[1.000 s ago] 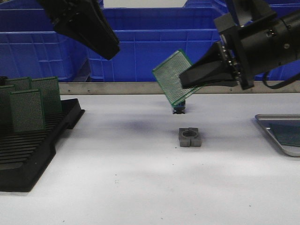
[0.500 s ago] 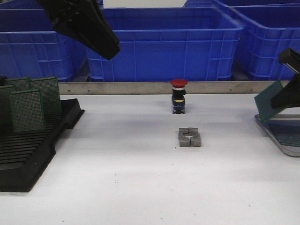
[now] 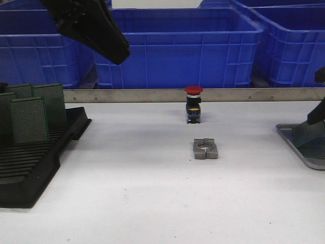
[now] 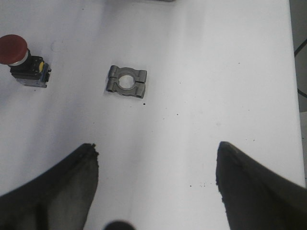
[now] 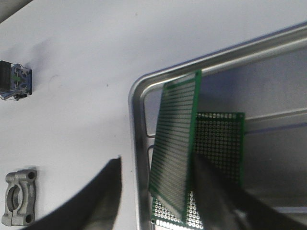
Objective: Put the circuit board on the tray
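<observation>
The silver-grey tray (image 5: 136, 120) lies at the table's right edge and also shows in the front view (image 3: 297, 145). One green circuit board (image 5: 223, 139) lies flat in it. A second green circuit board (image 5: 173, 143) stands tilted over the tray's corner, resting against my right gripper's far finger (image 5: 218, 191); in the front view this board (image 3: 309, 133) looks greyish. My right gripper (image 5: 157, 163) is open, its other finger clear of the board. My left gripper (image 4: 157, 147) is open and empty, high at the back left in the front view (image 3: 109, 46).
A red-capped push button (image 3: 193, 104) and a grey metal clamp (image 3: 205, 149) sit mid-table. A black slotted rack (image 3: 30, 168) with upright green boards (image 3: 29, 119) is at the left. Blue crates (image 3: 177, 46) stand behind a metal rail.
My right gripper has carried the board from above the middle of the table to the right and down into the tray. The left arm has not moved.
</observation>
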Available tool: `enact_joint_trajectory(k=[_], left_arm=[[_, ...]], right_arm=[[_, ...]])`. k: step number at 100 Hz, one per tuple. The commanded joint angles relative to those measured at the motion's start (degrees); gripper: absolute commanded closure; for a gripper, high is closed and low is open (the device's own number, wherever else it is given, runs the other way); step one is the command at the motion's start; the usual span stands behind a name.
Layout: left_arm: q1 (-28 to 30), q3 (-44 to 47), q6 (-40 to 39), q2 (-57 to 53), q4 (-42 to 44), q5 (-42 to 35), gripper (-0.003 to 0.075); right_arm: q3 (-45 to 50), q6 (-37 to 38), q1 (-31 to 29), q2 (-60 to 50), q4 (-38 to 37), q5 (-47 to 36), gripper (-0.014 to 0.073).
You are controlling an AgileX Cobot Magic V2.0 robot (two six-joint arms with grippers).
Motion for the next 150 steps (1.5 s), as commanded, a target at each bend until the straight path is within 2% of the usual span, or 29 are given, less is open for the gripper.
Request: enact_joint_trajectory(k=[1,18,28,32,35,37,42,45,49,53,66,81,106,119,130,150], left_arm=[[0.11,-1.72,-0.62,-2.39,-3.26,0.41,0.0238],[0.11,-1.97,-0.73,-2.50,-3.14,0.98,0.0252],[0.11,-2.65,-4.82,-2.50,-1.54,1.44,0.0356],[0.11,-3.22,-6.90,-2.50,-0.03,1.44,0.0415],[0.11,-3.56,-9.54,-2.50,1.37,1.53,0.0487],[0.11,-3.71,-10.72,-2.50,2.59,1.53,0.0519],[0.25,-4.40,-15.44,-2.50,5.28,1.94,0.0656],[0.24,-4.54,-17.40,-2.50,6.60,2.10,0.0724],[0.67,-4.54,-18.98,-2.50,7.67,2.73,0.0741],[1.21,-4.54,-20.29,-2.50,8.12,3.16,0.0741],[3.41,-4.54,-25.28,-2.73,8.11,3.39,0.0741],[6.79,-3.35,-28.42,-4.90,8.22,-0.47,0.0741],[12.08,5.30,-36.71,-15.22,13.58,-12.90,0.0741],[14.07,12.63,-41.10,-23.46,17.20,-21.65,0.0741],[15.03,19.42,-42.37,-30.25,17.33,-28.30,0.0741],[15.03,31.63,-42.67,-43.31,16.08,-40.57,0.0741]], right_arm=[[-1.00,-0.11,-0.38,-2.13,1.82,2.43,0.0024],[-1.00,-1.16,-0.42,-2.72,-0.05,1.94,0.0033],[-1.00,-2.49,-0.42,-4.04,-1.33,1.94,0.0116],[-1.00,-2.86,-0.42,-4.90,-1.84,1.94,0.0186],[-1.00,-3.15,-0.42,-5.54,-2.26,1.94,0.0248],[-1.00,-3.38,-0.42,-6.08,-2.52,2.02,0.0302],[-1.00,-4.15,-0.42,-7.47,-3.43,2.17,0.0451],[-1.00,-4.96,-0.42,-8.30,-3.64,2.43,0.0566],[-1.00,-6.47,-0.42,-9.63,-3.65,3.08,0.0673],[-1.00,-7.43,-0.42,-10.96,-3.60,3.63,0.0650],[-1.00,-8.15,0.39,-14.53,-3.60,4.01,0.0653],[-1.00,-8.52,3.44,-18.22,-3.60,2.08,0.0653],[1.22,-8.59,11.43,-25.41,-3.87,-5.42,0.0653],[4.77,-9.52,16.75,-29.83,-3.87,-14.38,0.0653],[7.96,-9.73,21.21,-34.04,-3.87,-21.84,0.0653],[13.97,-11.63,26.63,-42.75,-3.87,-28.21,0.0653]])
